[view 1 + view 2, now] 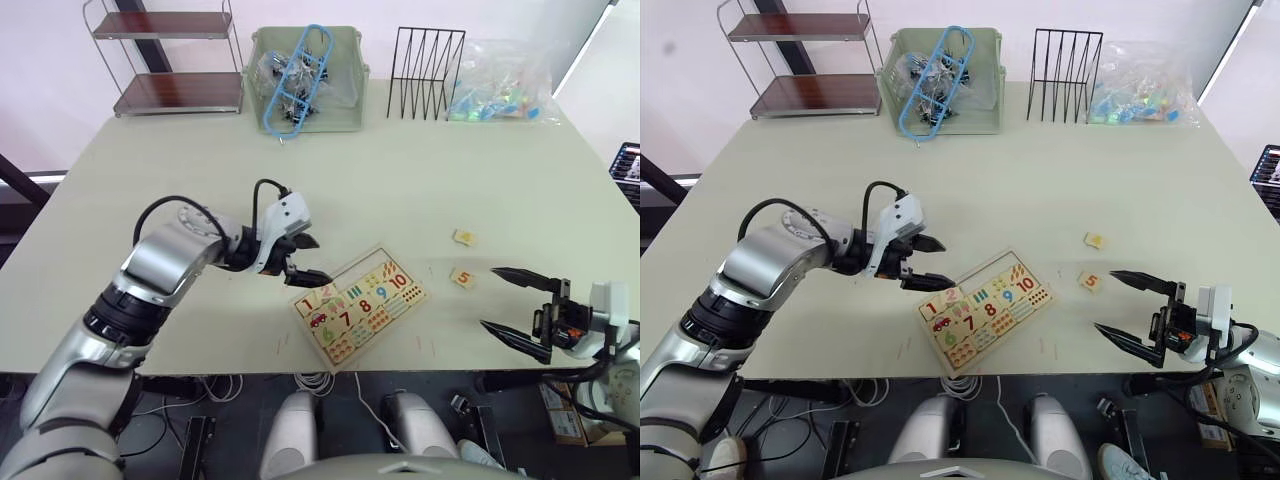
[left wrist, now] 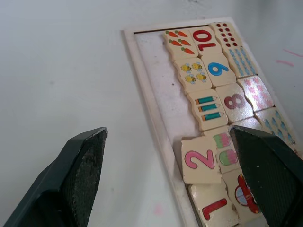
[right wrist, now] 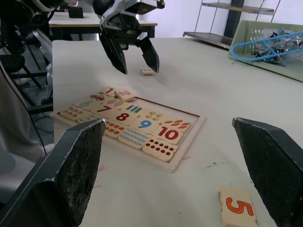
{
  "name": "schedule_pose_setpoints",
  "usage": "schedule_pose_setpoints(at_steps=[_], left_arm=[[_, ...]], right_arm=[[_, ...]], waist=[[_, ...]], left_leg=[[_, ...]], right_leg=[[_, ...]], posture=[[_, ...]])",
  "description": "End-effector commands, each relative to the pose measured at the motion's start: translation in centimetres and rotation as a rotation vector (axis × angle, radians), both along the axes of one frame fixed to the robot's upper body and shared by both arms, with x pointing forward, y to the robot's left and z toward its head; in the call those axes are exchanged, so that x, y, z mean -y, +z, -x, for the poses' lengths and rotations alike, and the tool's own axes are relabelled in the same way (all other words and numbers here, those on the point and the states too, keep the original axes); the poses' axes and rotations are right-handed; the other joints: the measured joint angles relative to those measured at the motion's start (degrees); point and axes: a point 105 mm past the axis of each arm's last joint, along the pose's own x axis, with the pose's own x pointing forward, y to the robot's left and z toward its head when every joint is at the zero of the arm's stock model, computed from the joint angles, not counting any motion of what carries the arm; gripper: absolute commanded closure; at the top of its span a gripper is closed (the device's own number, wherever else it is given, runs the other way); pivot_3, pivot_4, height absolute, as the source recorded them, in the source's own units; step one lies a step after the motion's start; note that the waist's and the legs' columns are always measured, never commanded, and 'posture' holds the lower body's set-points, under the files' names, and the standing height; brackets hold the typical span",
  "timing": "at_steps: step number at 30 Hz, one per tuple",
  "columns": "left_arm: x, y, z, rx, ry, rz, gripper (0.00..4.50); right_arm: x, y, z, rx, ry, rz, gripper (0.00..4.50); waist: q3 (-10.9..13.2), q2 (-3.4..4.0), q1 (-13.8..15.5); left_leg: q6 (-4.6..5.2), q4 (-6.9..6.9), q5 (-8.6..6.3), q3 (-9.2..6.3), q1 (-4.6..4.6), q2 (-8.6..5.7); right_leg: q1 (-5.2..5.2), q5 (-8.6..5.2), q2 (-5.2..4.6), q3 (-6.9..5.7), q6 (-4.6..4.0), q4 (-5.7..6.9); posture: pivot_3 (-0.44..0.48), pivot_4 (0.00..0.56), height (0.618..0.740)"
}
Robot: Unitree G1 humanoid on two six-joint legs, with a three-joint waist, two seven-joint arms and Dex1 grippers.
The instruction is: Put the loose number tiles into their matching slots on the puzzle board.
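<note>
Left eye view gives you the puzzle board (image 1: 361, 305) lying skewed on the table (image 1: 400, 180), near its front edge. Your left claw (image 1: 303, 259) hangs just above the board's left corner with its fingers spread wide and nothing between them.

From the left wrist view you can see the 2 tile (image 2: 200, 160) sitting crooked at the end of the board's row of slots, tilted against the 1 tile (image 2: 215, 211) beside it rather than lying flat. Further along that same edge, the slots (image 2: 163, 80) show as a bare pale strip running up to the board's far corner. The rest of the board is filled, with 7, 8, 9 and 10 in a line and the counting pictures on either side.

Your right claw (image 1: 518, 306) hovers to the right of the board, well apart from it, fingers wide and empty. The 5 tile (image 1: 462, 278) lies flat on the table between the board and that claw, its orange digit facing up. A second loose tile (image 1: 464, 237) lies just beyond it, further from the board; you cannot read its digit. In the right wrist view another small tile (image 3: 147, 71) rests on the table past the board, beyond your left claw.

Well behind the board, along the table's far edge, stand a green basket (image 1: 306, 80), a black wire rack (image 1: 426, 72) and a clear bag (image 1: 500, 85) of coloured pieces.
</note>
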Motion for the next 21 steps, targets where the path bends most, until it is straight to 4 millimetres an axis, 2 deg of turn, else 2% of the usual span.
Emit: schedule_pose_setpoints(at_steps=[1,2,3,4,6,7,10,21], left_arm=[[-0.9,1.2,0.2,0.073,-0.056,0.050,0.51],[-1.2,1.1,0.4,0.065,-0.064,0.056,0.79],[-1.5,0.9,0.5,0.060,-0.074,0.056,1.41],[-1.8,0.6,0.8,0.055,-0.086,0.048,1.72],[-2.3,0.0,1.2,0.046,-0.107,0.032,2.69],[-2.5,-0.3,1.5,0.036,-0.121,0.023,3.41],[-2.7,-0.9,2.0,0.014,-0.149,0.013,4.48],[-2.0,-2.4,3.3,-0.013,-0.215,-0.004,4.48]], right_arm=[[0.1,0.8,0.2,0.041,-0.002,0.000,0.00],[0.2,0.8,0.2,0.041,-0.002,0.001,0.00],[0.2,0.8,0.2,0.040,-0.003,0.001,0.00],[0.2,0.8,0.3,0.040,-0.004,0.001,0.00],[0.2,0.8,0.3,0.039,-0.004,0.002,0.00],[0.2,0.8,0.3,0.039,-0.005,0.002,0.00],[0.2,0.8,0.4,0.037,-0.005,0.004,0.00],[0.3,1.0,0.3,0.035,-0.006,0.006,0.00]], waist=[[0.0,0.00,0.0],[0.0,0.00,0.0],[0.0,0.00,0.0],[0.0,0.00,0.0],[0.0,0.00,0.0],[0.0,0.00,0.0],[0.0,0.00,0.0],[0.0,0.01,0.0]], left_leg=[[0.00,0.00,0.00,0.00,0.00,0.00],[0.00,0.00,0.00,0.00,0.01,0.00],[0.00,0.00,0.00,0.00,0.01,0.00],[0.00,0.00,0.00,0.00,0.01,0.00],[0.00,0.00,0.00,0.01,0.01,0.00],[0.00,0.00,0.00,0.01,0.01,0.00],[0.00,0.00,0.00,0.01,0.02,0.00],[0.00,0.00,0.00,0.01,0.01,0.01]], right_leg=[[0.00,0.00,0.00,0.00,0.00,0.00],[0.00,-0.01,0.00,0.00,-0.01,0.00],[0.00,-0.01,0.00,0.00,-0.02,0.00],[0.00,-0.01,0.00,0.00,-0.02,0.00],[0.00,-0.01,0.00,0.00,-0.02,0.00],[0.00,-0.01,0.00,0.00,-0.02,0.00],[0.00,-0.02,0.00,0.00,-0.02,0.01],[0.00,-0.03,0.00,0.00,-0.04,0.01]], posture=[[0.000,0.150,0.740],[0.000,0.150,0.740],[0.000,0.150,0.740],[0.000,0.150,0.740],[0.000,0.150,0.740],[0.000,0.150,0.740],[0.000,0.150,0.740],[0.000,0.150,0.740]])
